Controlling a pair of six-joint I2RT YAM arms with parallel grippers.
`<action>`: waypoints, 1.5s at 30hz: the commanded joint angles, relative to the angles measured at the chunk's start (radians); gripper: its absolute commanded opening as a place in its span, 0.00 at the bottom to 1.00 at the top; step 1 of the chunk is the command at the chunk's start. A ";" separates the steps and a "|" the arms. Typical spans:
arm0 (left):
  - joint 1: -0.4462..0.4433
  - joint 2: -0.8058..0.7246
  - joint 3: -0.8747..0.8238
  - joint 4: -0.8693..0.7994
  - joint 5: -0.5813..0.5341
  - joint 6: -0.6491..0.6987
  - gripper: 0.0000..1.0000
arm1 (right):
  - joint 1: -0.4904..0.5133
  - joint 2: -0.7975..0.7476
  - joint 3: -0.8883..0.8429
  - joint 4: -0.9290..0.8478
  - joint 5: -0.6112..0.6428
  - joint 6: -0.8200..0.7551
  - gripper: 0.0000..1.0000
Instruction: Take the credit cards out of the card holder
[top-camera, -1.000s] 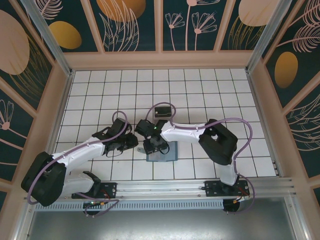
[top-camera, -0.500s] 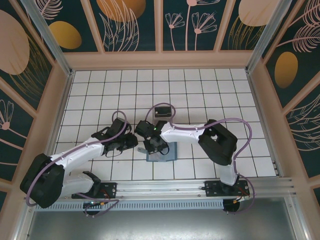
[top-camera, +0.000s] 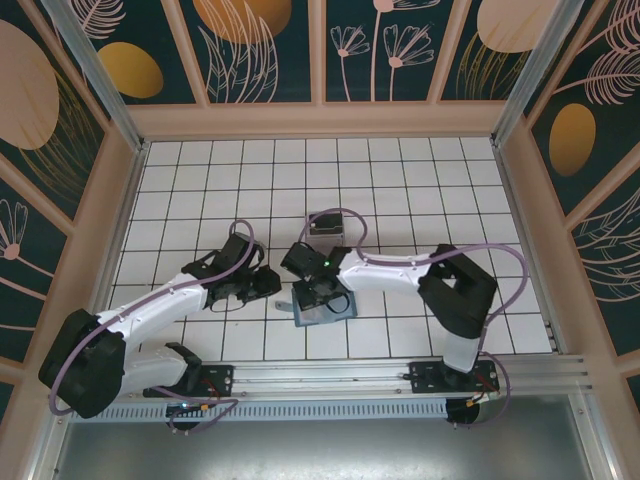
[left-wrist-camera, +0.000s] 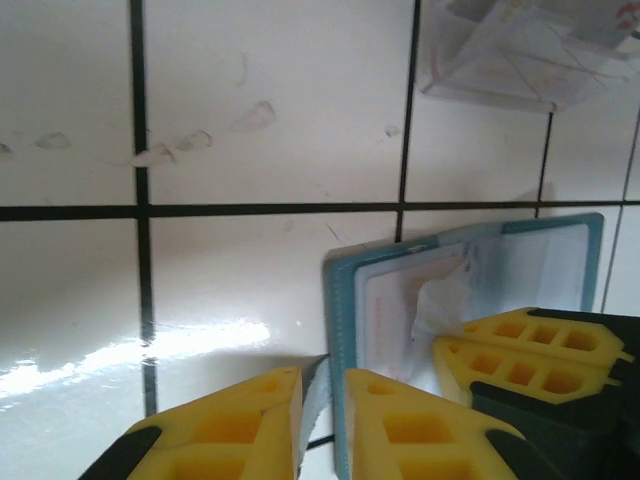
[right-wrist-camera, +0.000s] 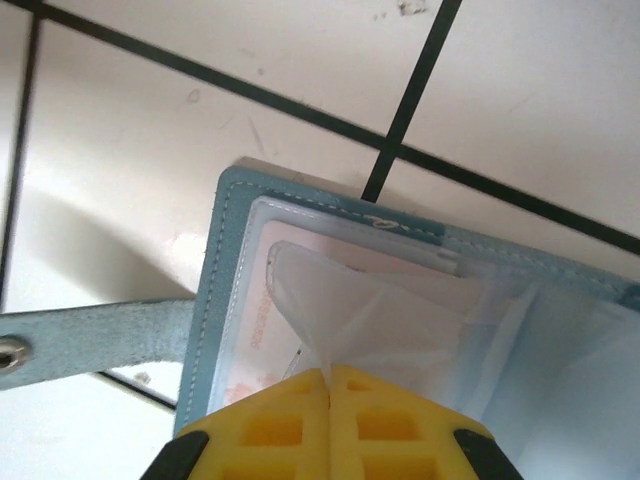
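I see 1 clear box nearby, 1 card holder; sleeve covers 1 card; right gripper pinches sleeve, left gripper hovers above strap, empty.

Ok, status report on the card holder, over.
Right gripper shut, pinching clear pocket of card holder. Left gripper nearly closed above its strap, holding nothing. Pink card inside. Nothing blocking.

Table bears card holder (open), clear box

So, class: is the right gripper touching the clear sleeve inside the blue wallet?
Touching. In the right wrist view the right gripper pinches the clear sleeve, which rises to a peak between its jaws.
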 joint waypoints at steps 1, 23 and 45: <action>-0.017 0.014 0.027 0.002 0.040 -0.019 0.19 | -0.032 -0.106 -0.101 0.194 -0.089 -0.004 0.01; -0.167 0.308 0.156 0.128 0.134 -0.037 0.19 | -0.167 -0.336 -0.418 0.512 -0.294 0.062 0.18; -0.296 0.617 0.510 0.071 0.106 0.016 0.19 | -0.293 -0.636 -0.338 0.084 0.120 0.086 0.27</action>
